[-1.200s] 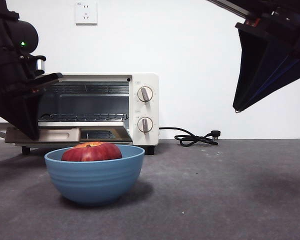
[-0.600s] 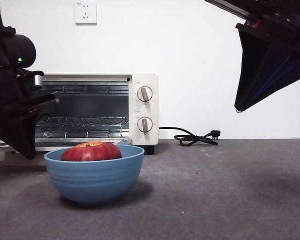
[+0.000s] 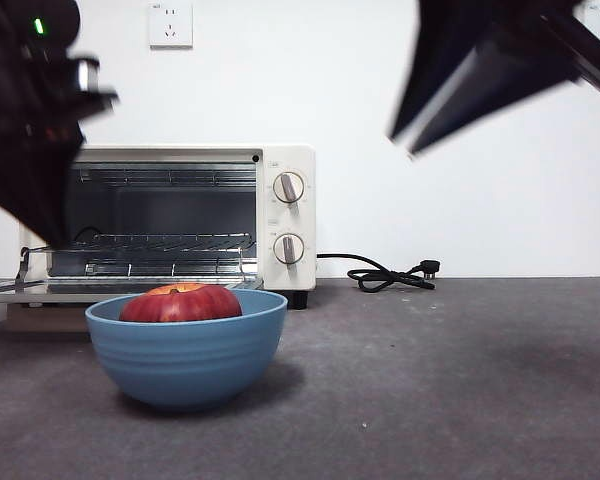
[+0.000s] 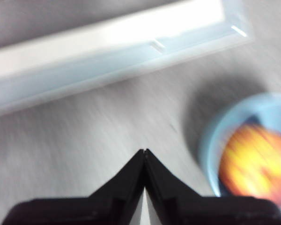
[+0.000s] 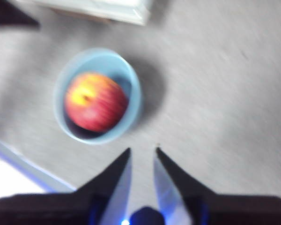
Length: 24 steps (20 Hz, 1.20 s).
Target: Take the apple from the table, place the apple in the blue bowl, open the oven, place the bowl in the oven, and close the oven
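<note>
Apple (image 3: 181, 302) sits in bowl (image 3: 187, 348) on table (image 3: 440, 400) before open oven (image 3: 170, 225). Right gripper (image 5: 142, 157) raised to the right of bowl, fingers slightly apart, empty; left gripper (image 4: 144, 152) closed, empty, beside.

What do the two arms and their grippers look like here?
Both are black. The left gripper has two tapered, wedge-shaped jaws; its arm carries a small green light and a silver cylinder in the front view. The right gripper has similar pointed jaws with a blue sheen.

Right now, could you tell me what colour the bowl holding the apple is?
Light blue; the bowl shows best in the front view.
</note>
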Available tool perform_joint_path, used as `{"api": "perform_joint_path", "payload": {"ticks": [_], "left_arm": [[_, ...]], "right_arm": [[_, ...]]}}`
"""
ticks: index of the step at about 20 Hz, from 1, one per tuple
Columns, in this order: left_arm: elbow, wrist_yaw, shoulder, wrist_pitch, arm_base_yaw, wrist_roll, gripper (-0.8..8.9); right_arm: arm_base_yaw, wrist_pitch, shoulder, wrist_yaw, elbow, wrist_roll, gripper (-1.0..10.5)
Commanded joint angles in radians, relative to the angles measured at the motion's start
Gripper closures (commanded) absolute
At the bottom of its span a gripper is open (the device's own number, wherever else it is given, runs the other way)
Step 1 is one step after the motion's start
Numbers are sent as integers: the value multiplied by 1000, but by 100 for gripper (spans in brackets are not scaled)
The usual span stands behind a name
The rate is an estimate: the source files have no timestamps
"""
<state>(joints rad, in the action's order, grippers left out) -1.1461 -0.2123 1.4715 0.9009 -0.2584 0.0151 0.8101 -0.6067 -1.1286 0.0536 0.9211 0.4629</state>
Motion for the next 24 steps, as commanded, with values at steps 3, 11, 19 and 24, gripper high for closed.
{"api": "perform_joint_path", "payload": {"ticks": [3, 11, 19, 24], "left_arm": [[2, 0, -179, 104, -38, -45, 818], [2, -1, -473, 277, -48, -41, 818], [2, -1, -659, 405, -48, -7, 818], [2, -1, -726, 414, -48, 6, 818]], "right_arm": [[0, -97, -189, 53, 203, -34, 746], [1, -219, -535, 90, 438, -108, 717], [1, -114, -654, 31, 444, -106, 720], [1, -72, -701, -10, 444, -108, 721]]}}
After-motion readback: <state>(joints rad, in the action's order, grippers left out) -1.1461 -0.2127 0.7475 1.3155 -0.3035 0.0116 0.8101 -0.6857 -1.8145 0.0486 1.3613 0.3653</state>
